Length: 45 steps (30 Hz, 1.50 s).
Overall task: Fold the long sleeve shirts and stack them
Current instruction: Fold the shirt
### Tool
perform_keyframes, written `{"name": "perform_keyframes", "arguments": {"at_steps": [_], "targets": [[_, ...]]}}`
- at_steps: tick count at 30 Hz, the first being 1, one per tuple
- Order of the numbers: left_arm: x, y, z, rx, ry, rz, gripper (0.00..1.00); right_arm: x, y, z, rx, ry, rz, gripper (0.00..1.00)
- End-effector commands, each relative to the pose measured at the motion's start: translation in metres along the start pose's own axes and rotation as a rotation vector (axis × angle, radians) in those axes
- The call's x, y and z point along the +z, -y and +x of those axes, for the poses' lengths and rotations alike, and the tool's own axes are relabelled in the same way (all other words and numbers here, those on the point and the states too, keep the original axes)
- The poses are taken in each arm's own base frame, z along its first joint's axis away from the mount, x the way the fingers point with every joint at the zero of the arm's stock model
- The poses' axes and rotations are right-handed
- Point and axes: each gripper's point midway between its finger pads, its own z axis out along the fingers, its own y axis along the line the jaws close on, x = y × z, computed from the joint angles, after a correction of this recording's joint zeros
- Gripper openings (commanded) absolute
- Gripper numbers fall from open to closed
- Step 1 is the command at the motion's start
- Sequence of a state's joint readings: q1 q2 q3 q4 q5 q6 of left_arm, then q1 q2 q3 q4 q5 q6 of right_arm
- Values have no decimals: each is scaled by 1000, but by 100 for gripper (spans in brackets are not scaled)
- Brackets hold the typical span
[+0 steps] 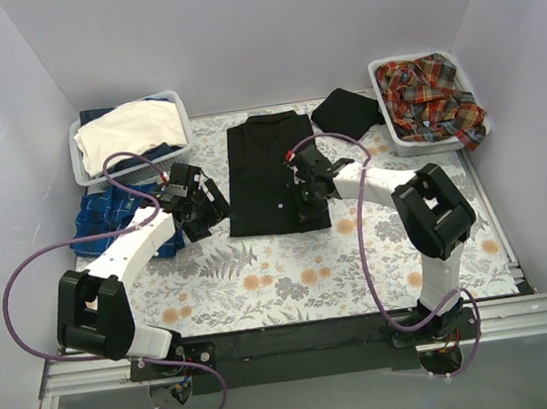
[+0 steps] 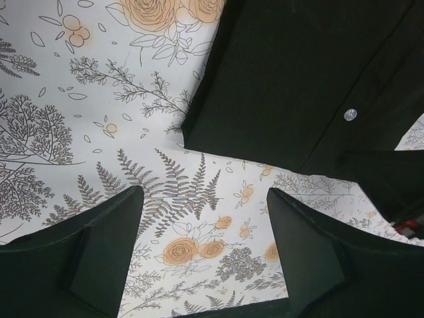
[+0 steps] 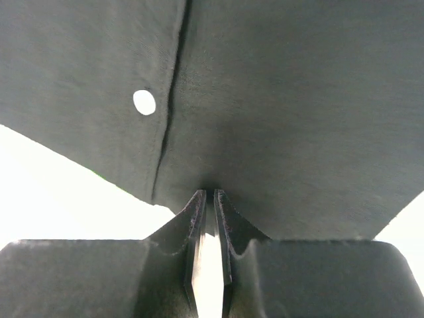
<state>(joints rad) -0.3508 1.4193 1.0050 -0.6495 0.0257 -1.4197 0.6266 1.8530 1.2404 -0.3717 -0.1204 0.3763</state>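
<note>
Floral tablecloth (image 1: 262,276), black shirt (image 1: 269,165) laid flat. My left gripper (image 2: 204,195) spread wide over bare cloth; my right gripper (image 3: 207,195) parted a sliver at shirt's edge.

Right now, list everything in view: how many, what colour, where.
black shirt: one, black, centre
black cloth: one, black, off that shirt's far right corner
left basket: one, pale, far left
right basket: one, pale, far right
checked shirt: one, blue-white, in front of left basket
cream cloth: one, cream, in left basket
plaid shirts: count unclear, red-orange, in right basket
table cover: one, floral, beneath black shirt
left gripper: one, black, open, above cover beside black shirt
right gripper: one, black, barely parted, at black shirt
</note>
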Motion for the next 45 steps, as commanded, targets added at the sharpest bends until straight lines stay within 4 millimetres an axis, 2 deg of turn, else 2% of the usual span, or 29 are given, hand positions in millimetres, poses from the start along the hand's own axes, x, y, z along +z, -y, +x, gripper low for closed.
{"name": "perform_keyframes", "arguments": {"at_steps": [1,4,5,6,7,8,9,11,12,15,17,18,19,21,22,24,25,26,28,29,34,36,41,45], "targets": [[-2,-3,-1,4,14,-7,76,25,3,44,-43,-140,17,18],[-2,-9,-2,0,28,-34,76,28,8,79,-50,-217,57,18],[-1,-10,-1,-2,28,-38,76,28,13,103,-55,-264,76,18],[-2,-12,0,-3,26,-42,76,27,16,115,-50,-284,87,18],[-2,-12,1,-5,24,-42,76,21,17,122,-51,-288,90,18],[-2,-13,2,-7,23,-43,76,18,17,136,-57,-312,93,18],[-1,-15,6,-8,10,-46,76,13,26,160,-48,-353,112,18],[0,-17,10,-16,0,-47,76,2,24,176,-63,-355,107,18],[2,-21,15,-18,-15,-53,76,-3,32,194,-62,-386,124,18],[3,-17,35,-32,-89,2,76,-17,30,204,-62,-365,120,18],[8,-28,54,-66,-132,-12,75,-25,30,206,-47,-343,122,18],[10,-27,59,-72,-141,-1,75,-28,28,202,-45,-326,118,19],[14,-35,74,-83,-180,-10,75,-32,22,192,-43,-286,103,20],[17,-36,85,-108,-211,4,75,-37,15,177,-30,-227,92,27],[17,-37,96,-118,-248,17,75,-45,5,161,-32,-170,66,35],[16,-34,104,-142,-267,41,75,-53,-3,145,-22,-113,52,45],[15,-32,108,-146,-279,59,75,-61,-6,138,-21,-80,43,53],[15,-36,119,-159,-313,66,75,-65,-7,133,-1,-60,51,56],[14,-30,126,-173,-330,107,75,-73,-2,131,14,-32,81,61],[13,-32,135,-182,-357,115,76,-73,5,136,36,-33,109,62],[7,-23,140,-214,-359,204,77,-85,30,159,98,-35,183,66],[7,-27,145,-213,-370,197,77,-85,39,171,134,-50,198,67],[10,-38,159,-205,-394,148,76,-85,52,184,193,-52,204,68],[8,-40,157,-203,-373,131,76,-79,54,187,199,-50,188,68]]}}
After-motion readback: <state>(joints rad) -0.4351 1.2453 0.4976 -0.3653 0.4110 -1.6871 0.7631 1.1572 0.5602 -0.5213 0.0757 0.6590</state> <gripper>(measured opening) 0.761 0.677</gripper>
